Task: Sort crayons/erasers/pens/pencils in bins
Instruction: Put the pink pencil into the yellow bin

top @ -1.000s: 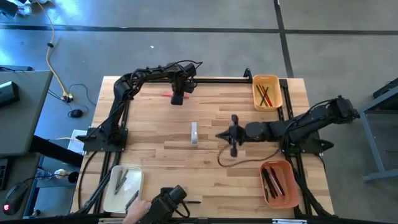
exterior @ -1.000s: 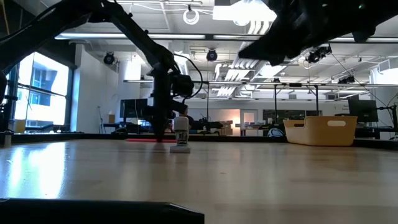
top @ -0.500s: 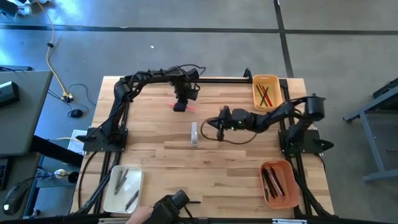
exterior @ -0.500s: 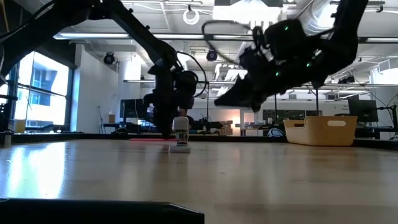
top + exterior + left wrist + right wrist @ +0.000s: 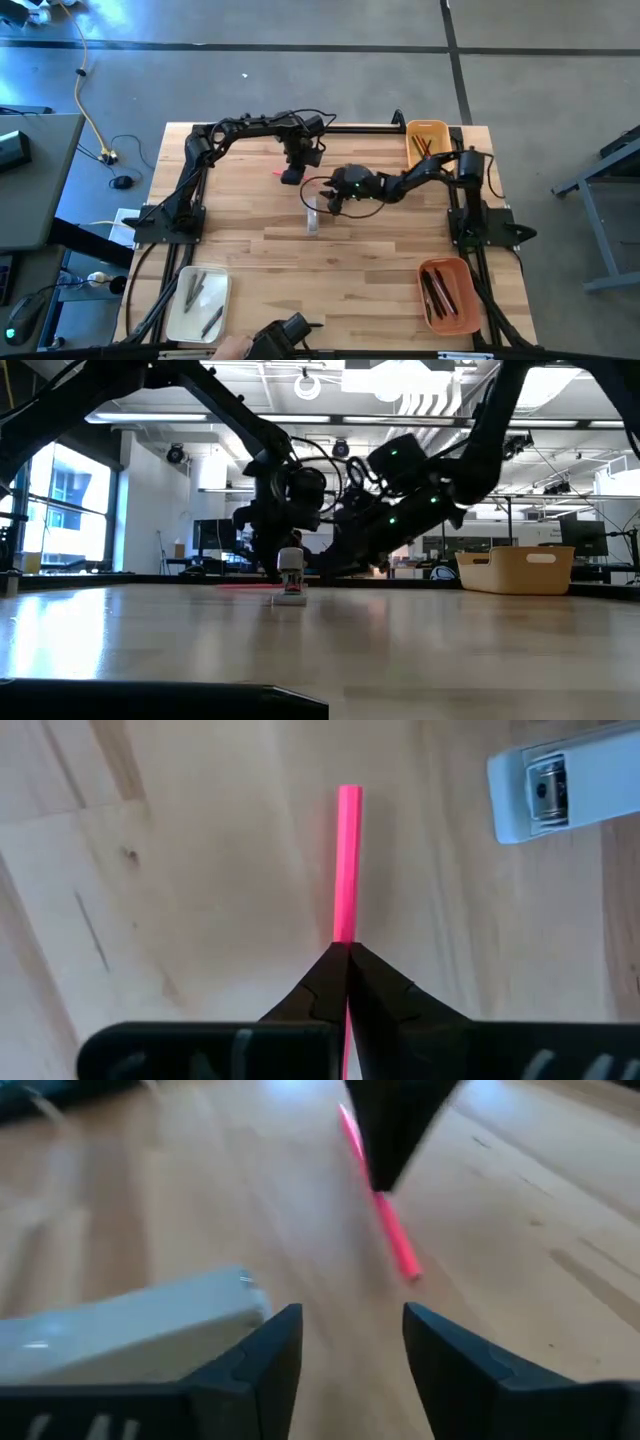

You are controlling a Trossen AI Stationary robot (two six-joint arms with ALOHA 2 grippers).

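Note:
A thin pink pencil (image 5: 347, 860) lies at the table's far middle, and my left gripper (image 5: 291, 177) is shut on it. Just near of it sits a white eraser-like block (image 5: 312, 216), also seen in the left wrist view (image 5: 565, 780) and the right wrist view (image 5: 130, 1330). My right gripper (image 5: 345, 1345) stands open just right of the block, pointing toward the pencil (image 5: 388, 1230) and touching nothing. The yellow-orange bin (image 5: 442, 160) at the far right holds coloured pencils. The orange bin (image 5: 462, 318) at the near right holds dark sticks. My left gripper pinches the pink pencil partway along its length (image 5: 344, 932) between its two fingertips. The fingers come from above, pointing down. One stretch of the pencil runs on past the fingertips, about level, close over the wood. I cannot tell whether it is lifted clear.
A cream-white bin (image 5: 178, 322) at the near left holds a few dark sticks. A person's hand (image 5: 232, 346) with a dark device shows at the near edge. Cables trail from the right arm over the table's middle. Bare wood spans the table's middle and near part.
My right gripper has swung from the table's middle right toward the far left and now stands beside the white block. My left gripper has moved a little toward the near edge and the right, taking the pink pencil with it.

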